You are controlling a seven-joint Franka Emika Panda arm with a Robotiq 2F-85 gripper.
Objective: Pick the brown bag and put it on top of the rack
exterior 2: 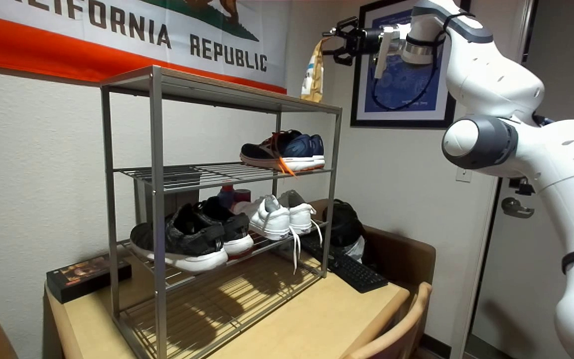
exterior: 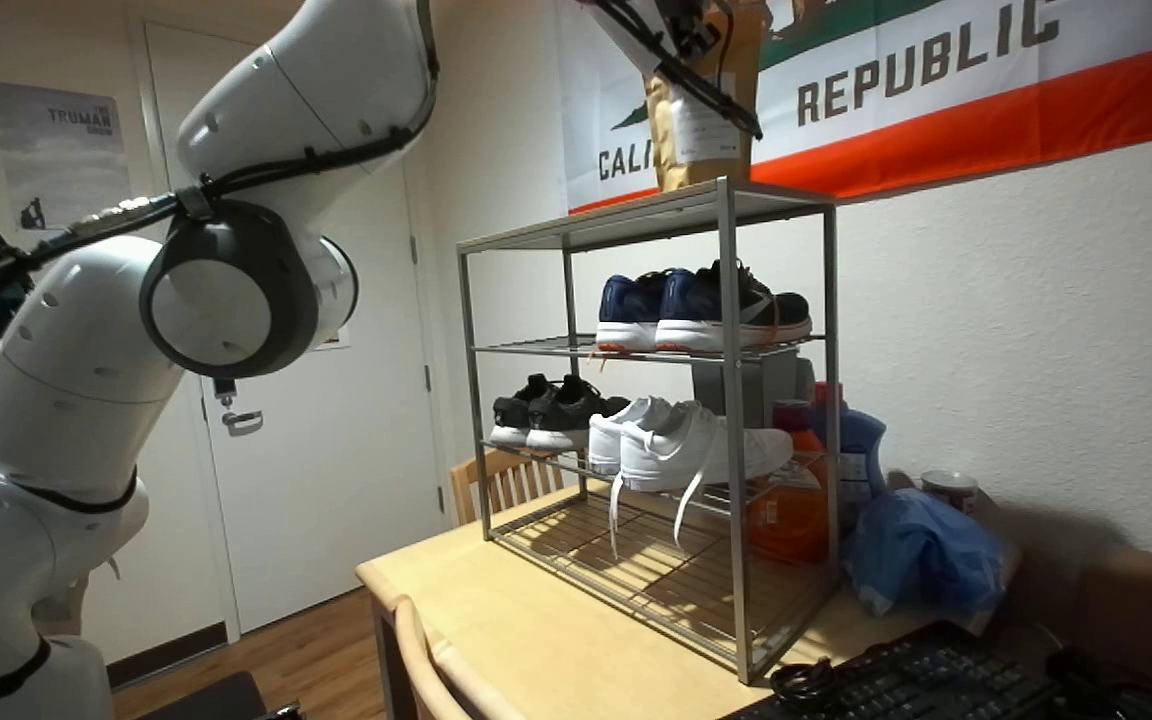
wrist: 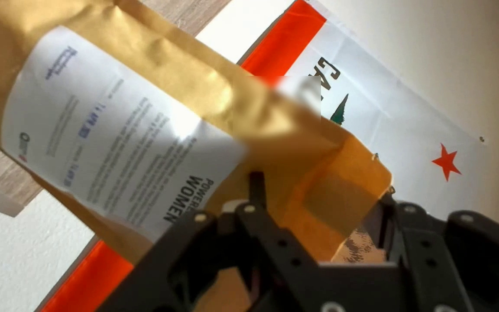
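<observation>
The brown bag [exterior 2: 313,75], a paper pouch with a white label, stands upright on the top of the metal rack [exterior 2: 227,91], near one end. An exterior view also shows the bag [exterior: 671,140] on the rack top [exterior: 626,222], partly behind arm parts and cables. My gripper [exterior 2: 328,44] is at the upper end of the bag, with its fingers apart above the rack top. In the wrist view the bag [wrist: 180,99] stretches across the picture, and the gripper [wrist: 322,188] has its fingers spread, with the bag's upper edge lying between and beyond them.
Lower shelves hold dark blue shoes [exterior: 691,315], white shoes [exterior: 666,445] and black shoes [exterior 2: 192,239]. The rack stands on a wooden table [exterior 2: 337,309] against a wall with a flag [exterior: 896,100]. A keyboard [exterior 2: 357,271] and chair [exterior 2: 396,331] are nearby.
</observation>
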